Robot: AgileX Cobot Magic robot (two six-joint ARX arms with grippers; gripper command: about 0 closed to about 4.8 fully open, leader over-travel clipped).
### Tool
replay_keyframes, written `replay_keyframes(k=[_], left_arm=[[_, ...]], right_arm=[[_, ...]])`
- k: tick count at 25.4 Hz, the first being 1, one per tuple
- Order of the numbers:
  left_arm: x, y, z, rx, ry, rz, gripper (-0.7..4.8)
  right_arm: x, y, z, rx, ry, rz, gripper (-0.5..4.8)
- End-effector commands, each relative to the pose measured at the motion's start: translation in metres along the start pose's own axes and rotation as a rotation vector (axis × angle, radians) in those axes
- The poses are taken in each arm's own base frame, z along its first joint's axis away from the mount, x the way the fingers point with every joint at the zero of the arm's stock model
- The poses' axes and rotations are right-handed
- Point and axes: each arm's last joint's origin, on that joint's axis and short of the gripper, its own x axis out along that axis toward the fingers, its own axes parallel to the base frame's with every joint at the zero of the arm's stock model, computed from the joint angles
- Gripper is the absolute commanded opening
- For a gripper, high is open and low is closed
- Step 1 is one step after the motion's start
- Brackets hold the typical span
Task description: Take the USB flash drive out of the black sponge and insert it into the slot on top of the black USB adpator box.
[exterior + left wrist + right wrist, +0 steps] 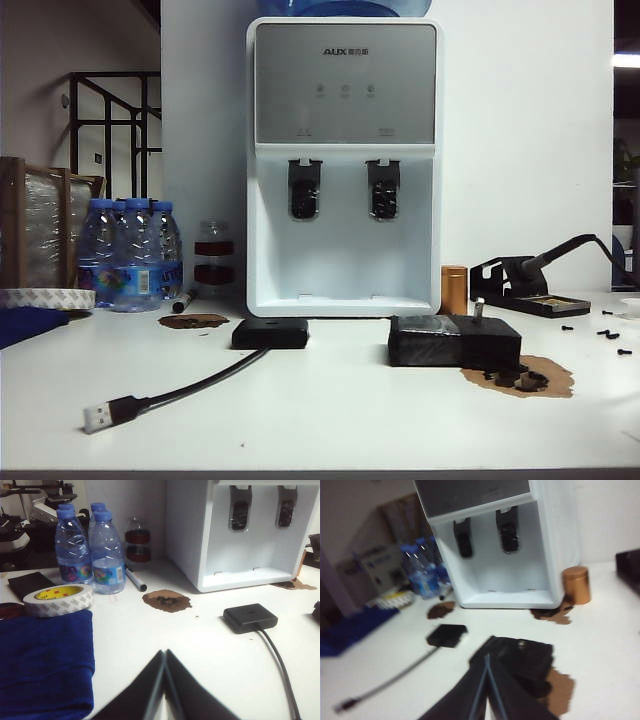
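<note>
The black sponge [455,341] lies right of centre on the white table, and the tiny silver USB flash drive [479,308] stands up from its top. Left of it sits the flat black USB adpator box [270,333], whose cable runs to a silver plug [98,416]. I cannot make out the slot on its upper face. Neither arm shows in the exterior view. My left gripper [164,652] is shut and empty, hanging short of the box [250,617]. My right gripper [487,655] is shut and empty, close before the sponge [525,655] and the drive [521,642].
A white water dispenser [343,165] stands behind both things. At the left are water bottles [130,250], a tape roll [58,599] and a blue cloth [45,665]. At the right are a copper cylinder [454,290], a soldering stand [530,290] and loose screws [610,335].
</note>
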Motion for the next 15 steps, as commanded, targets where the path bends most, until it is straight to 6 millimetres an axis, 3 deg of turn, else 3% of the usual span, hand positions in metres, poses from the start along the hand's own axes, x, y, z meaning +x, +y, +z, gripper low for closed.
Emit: replay_keyframes(k=[1,9,12,15], left_arm=[[0.000,0.000,0.005,0.020,-0.048,0.001,-0.04],[-0.002,0.000,0.018,0.064,-0.186,-0.001,-0.04],[-0.001,-0.001,0.017,0.063,-0.174,-0.035,-0.04],[-0.001,-0.001,0.014,0.053,-0.145,-0.049,-0.04]], right_arm=[[0.000,0.003,0.009,0.122,-0.090,0.037,0.30],[-0.023,0.028,0.065,0.115,-0.558,0.290,0.30],[-0.030,0.037,0.085,0.114,-0.573,0.276,0.30],[-0.039,0.046,0.105,-0.016,-0.539,0.204,0.31]])
